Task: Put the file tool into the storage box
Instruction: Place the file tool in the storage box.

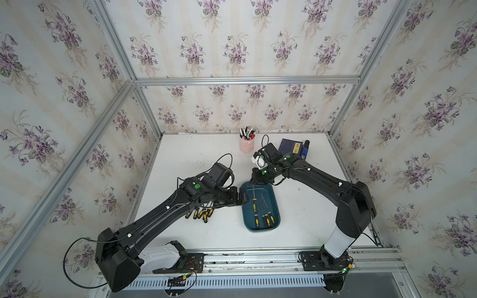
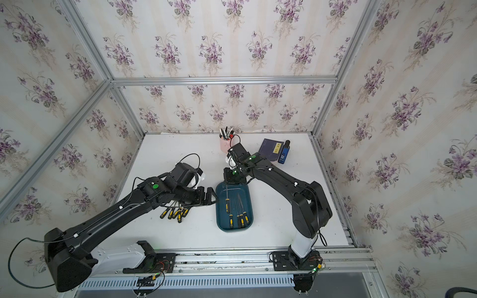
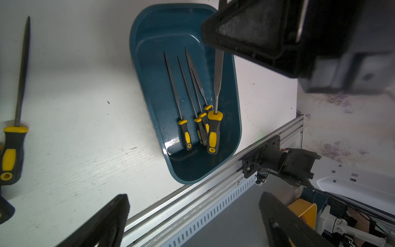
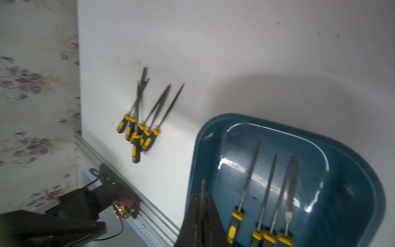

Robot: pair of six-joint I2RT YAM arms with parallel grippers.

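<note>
The storage box (image 1: 274,192) (image 2: 246,192) is a dark teal tray at mid-table with several yellow-and-black-handled files lying in it. My right gripper (image 1: 256,182) (image 4: 203,203) hangs over the box's far end, shut on the blade tip of a file tool (image 1: 255,203) (image 3: 213,132). The file tool hangs handle-down inside the box; I cannot tell whether its handle touches the floor. My left gripper (image 1: 245,197) (image 3: 192,222) stands open and empty at the box's left rim. A pile of loose files (image 1: 200,214) (image 4: 139,132) lies on the table under my left arm.
A pink pen cup (image 1: 247,144) stands at the back, just behind my right wrist. A dark blue booklet (image 1: 290,147) and a blue device (image 1: 304,151) lie at the back right. An aluminium rail (image 3: 213,192) runs along the table's front edge.
</note>
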